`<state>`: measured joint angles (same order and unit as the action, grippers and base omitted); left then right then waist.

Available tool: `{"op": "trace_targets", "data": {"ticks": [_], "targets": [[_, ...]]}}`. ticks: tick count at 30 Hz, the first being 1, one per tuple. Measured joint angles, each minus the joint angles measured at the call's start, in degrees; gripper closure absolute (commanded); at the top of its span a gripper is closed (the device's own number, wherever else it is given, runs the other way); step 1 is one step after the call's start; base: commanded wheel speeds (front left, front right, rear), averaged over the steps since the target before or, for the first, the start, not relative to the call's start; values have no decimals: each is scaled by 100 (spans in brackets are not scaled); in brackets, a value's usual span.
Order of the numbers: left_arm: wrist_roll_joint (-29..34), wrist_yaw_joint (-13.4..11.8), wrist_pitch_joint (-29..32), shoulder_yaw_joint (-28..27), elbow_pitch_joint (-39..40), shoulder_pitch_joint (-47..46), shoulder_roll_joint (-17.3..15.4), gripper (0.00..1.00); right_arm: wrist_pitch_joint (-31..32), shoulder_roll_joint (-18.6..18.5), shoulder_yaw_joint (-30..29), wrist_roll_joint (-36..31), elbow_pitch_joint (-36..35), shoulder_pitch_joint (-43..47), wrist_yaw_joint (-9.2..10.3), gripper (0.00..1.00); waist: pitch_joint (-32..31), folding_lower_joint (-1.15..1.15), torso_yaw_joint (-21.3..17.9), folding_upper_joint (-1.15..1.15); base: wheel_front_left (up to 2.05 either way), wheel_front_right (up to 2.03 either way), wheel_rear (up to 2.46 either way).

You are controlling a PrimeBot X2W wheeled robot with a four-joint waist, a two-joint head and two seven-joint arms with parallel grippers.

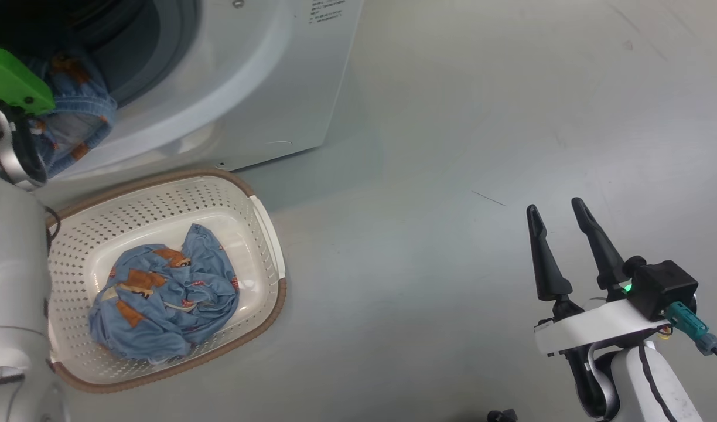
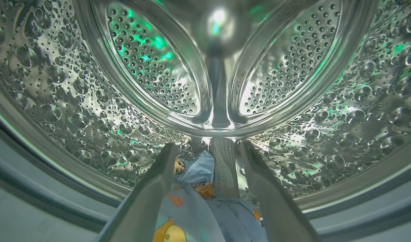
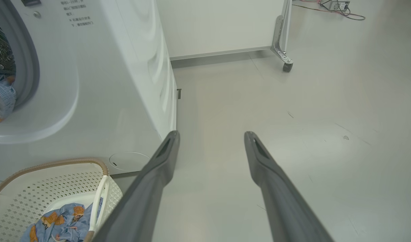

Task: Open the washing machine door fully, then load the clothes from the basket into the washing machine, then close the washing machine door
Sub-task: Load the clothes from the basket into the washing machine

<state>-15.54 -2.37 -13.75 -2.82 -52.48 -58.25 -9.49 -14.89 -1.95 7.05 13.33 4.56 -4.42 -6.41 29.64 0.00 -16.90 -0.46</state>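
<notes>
Inside the washing machine (image 2: 57, 84) the left fingers (image 2: 148, 195) gape empty over one limp garment (image 2: 195, 215); the soft, light clothes (image 1: 162, 299) in the basket (image 1: 159, 177) seem best pinched at a fold.

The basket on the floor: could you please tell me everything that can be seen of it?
The basket is a cream-white, rounded-rectangular tub with perforated, plastic-looking walls, a brown woven-look rim and a white side handle. It stands upright on the grey floor, close in front of the washing machine. Crumpled light-blue clothes printed with orange-brown figures lie on its bottom, and the rest of the bottom is bare.
</notes>
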Motion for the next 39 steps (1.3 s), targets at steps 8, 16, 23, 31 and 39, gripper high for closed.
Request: {"op": "trace_targets", "data": {"ticks": [8, 16, 23, 31, 39], "targets": [[-19, 259, -53, 168, 219, 515, 360, 0, 0, -9, -163, -213, -44, -10, -2, 0, -113, 0, 415, 0, 0, 0, 0], [-126, 370, -69, 113, 486, 1248, 534, 0, 0, -59, -209, -320, -41, -10, -9, 0, -226, 0, 734, 0, 0, 0, 0], [-170, 413, -69, -10, 1155, 1991, 604, 0, 0, -130, -237, -390, -38, -10, -25, 0, -333, 0, 996, 0, 0, 0, 0], [-171, 445, -69, -57, 1939, 2927, 653, 0, 0, -166, -211, -441, -40, -10, -57, 0, -378, 0, 1219, 0, 0, 0, 0], [-171, 489, -68, -74, 2709, 3619, 676, 0, 0, -181, -275, -447, -175, -277, -58, 0, -157, 0, 1330, 0, 0, 0, 0]]}}
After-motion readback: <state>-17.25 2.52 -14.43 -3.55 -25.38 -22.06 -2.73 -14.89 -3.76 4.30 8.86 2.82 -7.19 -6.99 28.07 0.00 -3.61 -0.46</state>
